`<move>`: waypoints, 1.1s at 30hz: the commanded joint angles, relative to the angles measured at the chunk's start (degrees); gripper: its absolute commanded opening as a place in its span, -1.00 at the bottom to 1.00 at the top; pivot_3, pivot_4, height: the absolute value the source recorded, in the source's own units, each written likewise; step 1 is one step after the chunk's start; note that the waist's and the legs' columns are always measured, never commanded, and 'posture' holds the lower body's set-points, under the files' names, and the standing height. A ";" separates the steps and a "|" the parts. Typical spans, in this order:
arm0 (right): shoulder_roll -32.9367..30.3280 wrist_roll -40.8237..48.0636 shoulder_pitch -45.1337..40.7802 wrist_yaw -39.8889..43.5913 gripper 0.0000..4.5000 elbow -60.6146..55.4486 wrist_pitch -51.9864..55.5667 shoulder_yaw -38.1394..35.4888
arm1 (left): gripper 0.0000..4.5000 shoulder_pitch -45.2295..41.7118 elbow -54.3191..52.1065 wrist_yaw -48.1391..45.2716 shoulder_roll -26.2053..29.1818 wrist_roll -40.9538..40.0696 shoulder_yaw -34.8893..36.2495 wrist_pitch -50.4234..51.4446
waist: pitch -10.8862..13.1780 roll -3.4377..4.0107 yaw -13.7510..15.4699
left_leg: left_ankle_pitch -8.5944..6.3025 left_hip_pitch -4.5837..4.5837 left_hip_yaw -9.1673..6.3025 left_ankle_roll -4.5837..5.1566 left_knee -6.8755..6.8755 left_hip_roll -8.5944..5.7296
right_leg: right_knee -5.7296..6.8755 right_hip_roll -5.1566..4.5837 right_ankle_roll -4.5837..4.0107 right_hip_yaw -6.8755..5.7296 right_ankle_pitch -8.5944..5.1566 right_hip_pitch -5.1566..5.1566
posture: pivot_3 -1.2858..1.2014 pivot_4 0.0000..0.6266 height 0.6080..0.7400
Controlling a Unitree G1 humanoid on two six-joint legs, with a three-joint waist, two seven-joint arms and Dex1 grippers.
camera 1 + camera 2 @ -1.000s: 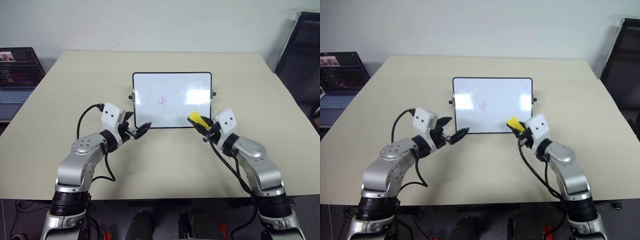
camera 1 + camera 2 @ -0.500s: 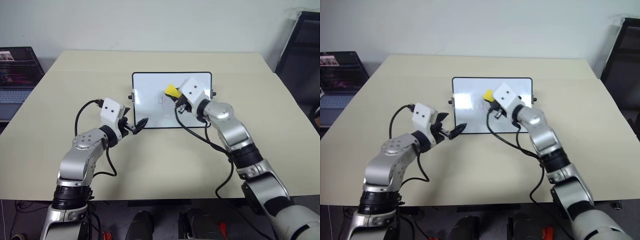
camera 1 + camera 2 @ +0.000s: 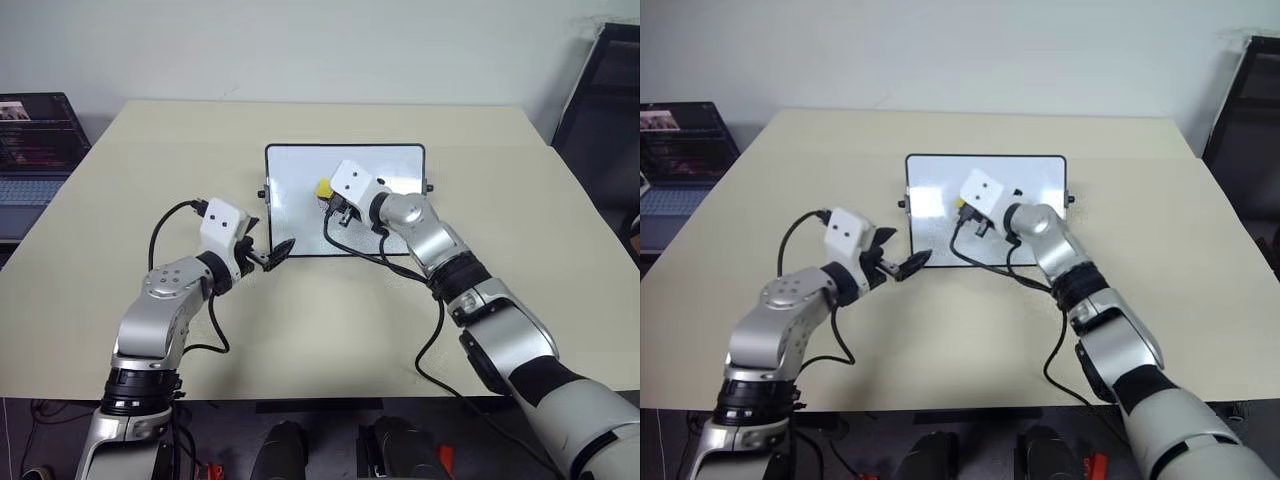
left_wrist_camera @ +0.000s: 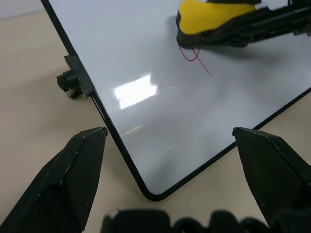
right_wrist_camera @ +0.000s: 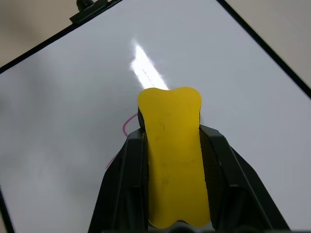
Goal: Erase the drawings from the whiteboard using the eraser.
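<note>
A glossy white rectangular whiteboard (image 3: pixel 380 215) with a thin black frame lies on the beige counter (image 3: pixel 120 200). The right pincer (image 5: pixel 170 145) is clamped on a small bright yellow eraser (image 5: pixel 172 145) with a dark underside, which sits over the middle of the whiteboard, on the thin reddish-purple drawings (image 4: pixel 194 56); curved strokes show just beside the eraser's edge. The left pincer (image 4: pixel 170 160) hovers at the whiteboard's near left corner, its black fingers (image 4: pixel 73 174) spread apart on either side of that corner, holding nothing.
</note>
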 commanded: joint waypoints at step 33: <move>-0.58 -5.81 -1.68 1.78 -0.52 5.58 -3.19 1.39 | 1.00 -5.05 -0.74 -6.76 3.38 -0.40 -1.61 0.26 | 0.00 0.00 -0.06 | 0.01 0.37 0.07 0.00 0.06 -0.01 | 0.44 0.03 0.01 0.05 -0.01 0.10 | 0.03 -0.52 1.00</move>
